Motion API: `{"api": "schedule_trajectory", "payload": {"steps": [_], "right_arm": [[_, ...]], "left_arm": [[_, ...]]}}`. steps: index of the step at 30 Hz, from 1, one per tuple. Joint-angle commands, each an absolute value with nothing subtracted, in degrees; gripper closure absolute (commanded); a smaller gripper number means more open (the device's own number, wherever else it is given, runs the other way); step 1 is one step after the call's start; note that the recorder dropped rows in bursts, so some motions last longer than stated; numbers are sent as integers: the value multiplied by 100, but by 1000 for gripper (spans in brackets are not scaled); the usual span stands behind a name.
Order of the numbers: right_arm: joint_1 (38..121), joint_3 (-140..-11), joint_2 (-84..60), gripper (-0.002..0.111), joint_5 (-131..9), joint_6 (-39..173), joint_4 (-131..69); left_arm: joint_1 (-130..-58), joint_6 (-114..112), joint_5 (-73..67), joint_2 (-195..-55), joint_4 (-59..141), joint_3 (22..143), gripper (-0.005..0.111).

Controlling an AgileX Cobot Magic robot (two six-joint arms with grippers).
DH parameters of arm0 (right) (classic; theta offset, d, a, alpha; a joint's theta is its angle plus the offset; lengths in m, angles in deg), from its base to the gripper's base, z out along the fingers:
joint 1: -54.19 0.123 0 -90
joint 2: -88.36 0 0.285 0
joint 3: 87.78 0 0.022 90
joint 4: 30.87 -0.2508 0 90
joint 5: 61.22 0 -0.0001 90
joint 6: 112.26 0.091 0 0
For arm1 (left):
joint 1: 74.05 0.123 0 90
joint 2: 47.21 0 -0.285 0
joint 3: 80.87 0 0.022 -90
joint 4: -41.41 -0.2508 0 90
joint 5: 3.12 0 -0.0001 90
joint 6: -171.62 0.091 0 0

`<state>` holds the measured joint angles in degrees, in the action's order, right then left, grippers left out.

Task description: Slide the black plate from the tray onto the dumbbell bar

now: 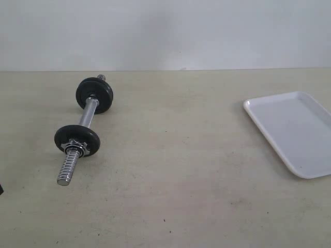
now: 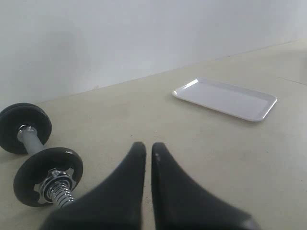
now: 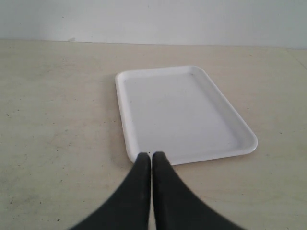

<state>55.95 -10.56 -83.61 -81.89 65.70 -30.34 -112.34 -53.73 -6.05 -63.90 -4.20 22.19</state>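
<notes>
The dumbbell bar [image 1: 88, 113] lies on the beige table at the left, its threaded end [image 1: 67, 168] pointing toward the front. It carries a black disc near each end: a far one [image 1: 103, 93] and a near one [image 1: 64, 137] held by a silver collar nut. The white tray [image 1: 295, 129] at the right has nothing on it, and no loose black plate shows anywhere. My left gripper [image 2: 148, 146] is shut and empty, held high over the table, back from the bar [image 2: 29, 141] and its near disc [image 2: 33, 172]. Well above the table, short of the tray's [image 3: 182, 110] near edge, my right gripper [image 3: 151, 155] is shut and empty.
A pale wall [image 1: 165, 31] runs along the back edge of the table. Bare tabletop [image 1: 176, 155] lies between the bar and the tray. A small dark shape [image 1: 1, 189] shows at the left border of the exterior view.
</notes>
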Motion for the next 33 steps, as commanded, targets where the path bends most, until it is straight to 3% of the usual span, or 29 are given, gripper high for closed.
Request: {"api": "schedule_trajectory", "payload": {"steps": [1,24,29,33], "right_arm": [[5587,-1056,-8386,109,-8034,6566,-3033],[5587,-1056,-8386,109,-8034,6566,-3033],[5587,-1056,-8386,109,-8034,6566,-3033],[5587,-1056,-8386,109,-8034,6566,-3033]], "left_arm": [[-11259,-5368,-623,-6381,-443,2191,102],[-11248,-5182,-827,-6370,-656,2191,102],[-10706,-5182,-744,-6122,-656,2191,102],[-9848,-5182,-744,-5703,-623,2191,102]]}}
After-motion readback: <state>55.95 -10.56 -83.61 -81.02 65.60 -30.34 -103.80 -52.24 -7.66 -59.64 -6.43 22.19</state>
